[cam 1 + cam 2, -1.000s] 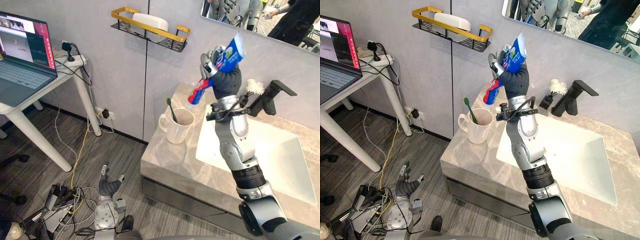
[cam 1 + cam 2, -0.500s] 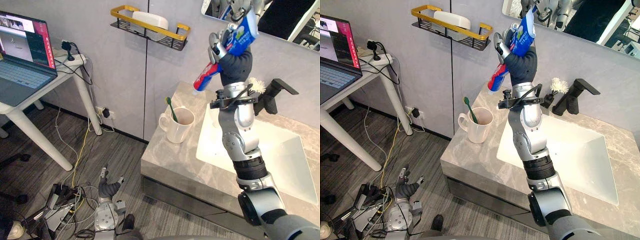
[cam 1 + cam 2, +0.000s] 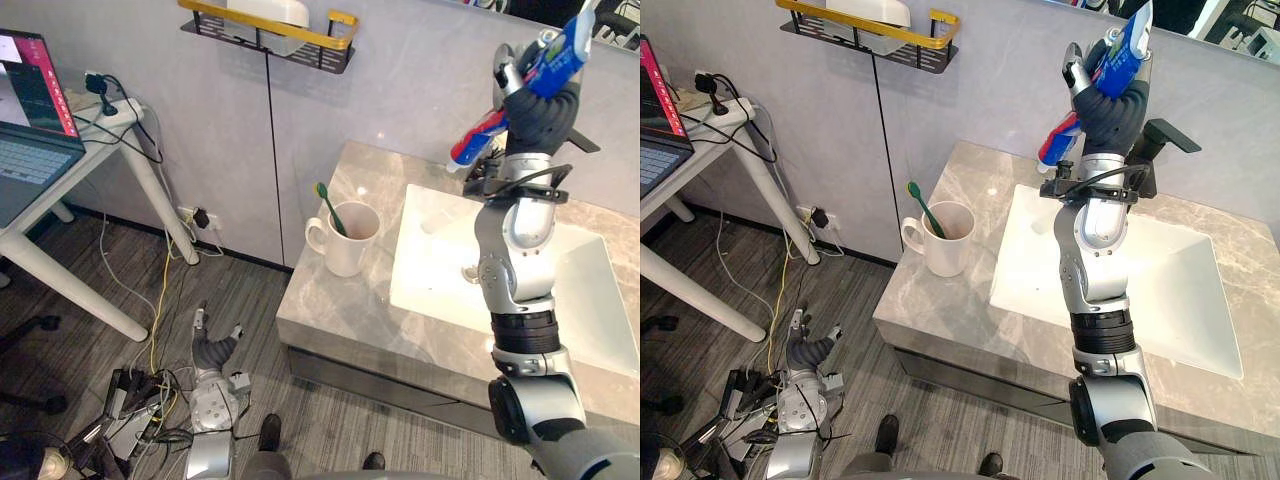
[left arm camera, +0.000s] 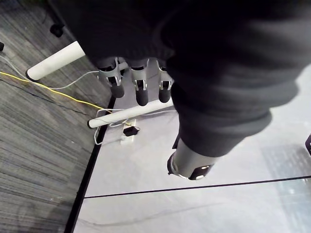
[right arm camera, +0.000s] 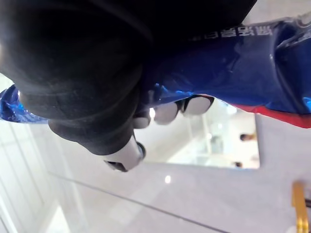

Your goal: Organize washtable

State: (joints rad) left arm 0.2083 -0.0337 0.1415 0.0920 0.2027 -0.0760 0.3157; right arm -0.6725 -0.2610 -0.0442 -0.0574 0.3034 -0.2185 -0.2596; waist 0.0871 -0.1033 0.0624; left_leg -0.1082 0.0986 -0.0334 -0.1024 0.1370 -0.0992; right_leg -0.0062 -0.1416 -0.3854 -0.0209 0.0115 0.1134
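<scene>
Test lab with mock washroom: sink counter [image 3: 350,312], laptop [image 3: 28,160], floor cables [image 3: 158,300].

Hides most of the black faucet [image 3: 1167,137] behind the right hand [image 3: 1112,100]; buries the middle of the toothpaste tube [image 3: 1127,52] under its curled fingers; crops both tube ends in the right wrist view.

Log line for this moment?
right robot hand: shut on toothpaste tube, held high above counter | left robot hand: open, low near floor | mug with toothbrush: on counter beside sink
</scene>
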